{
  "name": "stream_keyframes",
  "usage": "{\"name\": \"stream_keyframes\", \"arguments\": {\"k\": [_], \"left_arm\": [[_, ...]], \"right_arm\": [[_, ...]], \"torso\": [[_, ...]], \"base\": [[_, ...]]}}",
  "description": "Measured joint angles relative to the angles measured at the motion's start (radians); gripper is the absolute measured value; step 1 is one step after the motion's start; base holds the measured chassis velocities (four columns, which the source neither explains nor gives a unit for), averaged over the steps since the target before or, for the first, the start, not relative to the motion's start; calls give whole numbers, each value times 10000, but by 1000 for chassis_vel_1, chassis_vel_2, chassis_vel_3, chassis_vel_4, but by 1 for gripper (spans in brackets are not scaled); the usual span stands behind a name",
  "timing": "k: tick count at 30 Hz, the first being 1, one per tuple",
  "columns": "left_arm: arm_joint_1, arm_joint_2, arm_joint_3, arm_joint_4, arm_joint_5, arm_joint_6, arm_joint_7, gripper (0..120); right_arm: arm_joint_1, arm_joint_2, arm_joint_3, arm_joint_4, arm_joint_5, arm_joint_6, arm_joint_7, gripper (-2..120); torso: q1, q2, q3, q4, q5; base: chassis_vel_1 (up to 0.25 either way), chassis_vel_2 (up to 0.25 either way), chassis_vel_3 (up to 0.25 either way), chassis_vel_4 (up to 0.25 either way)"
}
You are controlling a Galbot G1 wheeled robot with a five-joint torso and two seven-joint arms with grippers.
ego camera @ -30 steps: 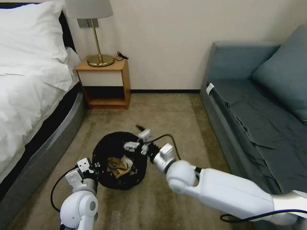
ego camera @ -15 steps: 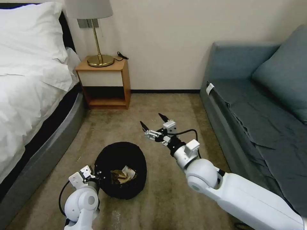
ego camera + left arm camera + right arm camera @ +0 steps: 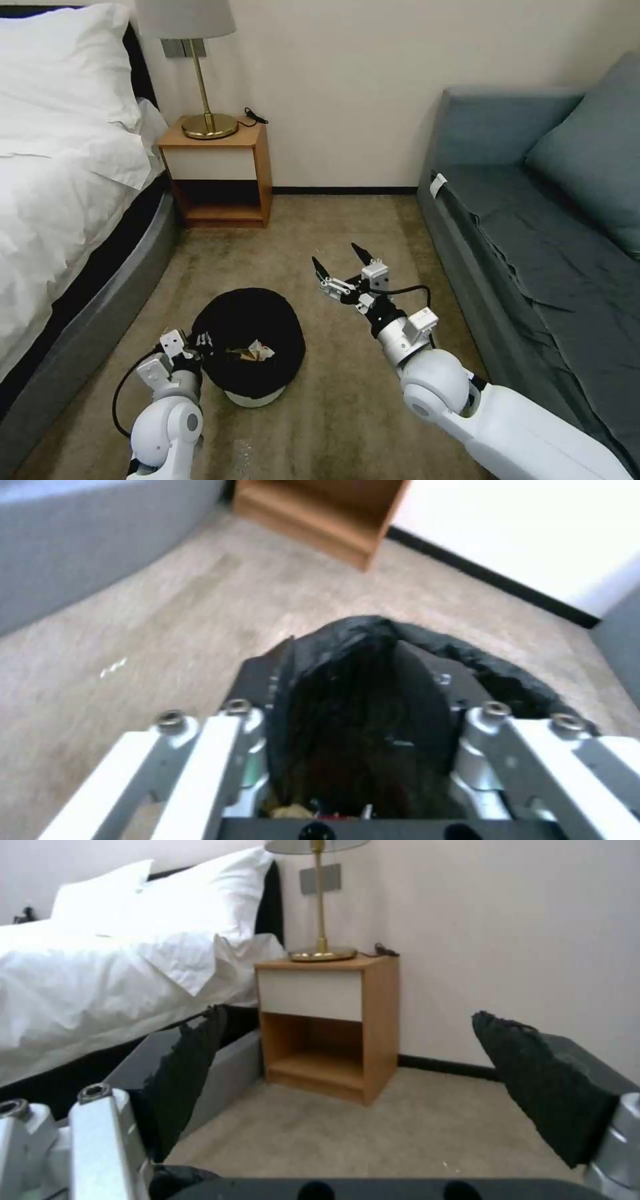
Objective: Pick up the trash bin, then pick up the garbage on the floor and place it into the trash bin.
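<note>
Bin [image 3: 250,347]: on carpet at 7 o'clock, litter [image 3: 253,351] inside.
Left claw [image 3: 193,347]: opening at rim at 9 o'clock.
Right claw [image 3: 343,263]: spread, empty, at 1 o'clock.
Technique: keep bin upright, avoid spilling.

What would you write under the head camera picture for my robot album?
Left pincer opens at the rim of the trash bin holding garbage, while the open right pincer hovers over the carpet.

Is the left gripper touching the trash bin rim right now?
Touching. Left wrist view: the left gripper has its black fingers opening at the trash bin rim and liner. Head view agrees, gripper at the bin edge.
</note>
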Motion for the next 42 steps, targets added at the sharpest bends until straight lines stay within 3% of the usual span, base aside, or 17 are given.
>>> {"name": "stream_keyframes", "arguments": {"k": [4, 6, 7, 11, 15, 17, 19, 22, 27, 42], "left_arm": [[160, 24, -39, -84, 369, -399, 423, 63], [293, 26, -83, -258, 1011, -1207, 1263, 75], [293, 26, -83, -258, 1011, -1207, 1263, 75], [497, 58, -198, -449, 2024, -2522, 2301, 93], [663, 106, -208, -713, 2661, -2991, 2533, 100], [768, 142, -73, -911, 2950, -3097, 2563, 100], [813, 158, -2, -1005, 3065, -3132, 2578, 100], [1053, 251, 266, -1334, 3204, -3174, 2587, 100], [1295, 359, 597, -1592, 3229, -3125, 2565, 100], [1381, 407, 680, -1386, 3209, -3237, 2404, 100]], "right_arm": [[-354, 36, 263, 150, -133, 5, -8, 93], [-617, 46, 625, 370, -197, 0, 2, 93], [-617, 46, 625, 370, -197, 0, 2, 93], [-1501, 287, 2284, 857, -738, -106, 112, 99], [-2643, 863, 3958, 1377, -1965, -351, 359, 100], [-3536, 1484, 4972, 1712, -3311, -593, 605, 100], [-4008, 1875, 5420, 1894, -3867, -689, 718, 100], [-5510, 3662, 6465, 2547, -5332, -898, 1034, 100], [-6748, 4740, 6410, 2913, -6424, -799, 1229, 100], [-7541, 5342, 5583, 2520, -7331, -605, 1423, 100]], "torso": [[0, 0, 0, 3, -1], [0, 0, 0, 2, 3], [0, 0, 0, 2, 3], [0, 1, 0, 2, 1], [0, 0, 0, 4, 0], [0, 1, -1, 2, 3], [0, 1, -1, 2, -3], [-1, 1, -1, 0, 1], [-1, 1, -1, -1, -2], [-1, 1, 0, 2, 1]], "base": [[0, 0, 0, 0], [0, 0, 0, 0], [0, 0, 0, 0], [0, 0, 0, 0], [0, 0, 0, 0], [0, 0, 0, 0], [0, 0, 0, 0], [0, 0, 0, 0], [0, 0, 0, 0], [0, 0, 0, 0]]}}
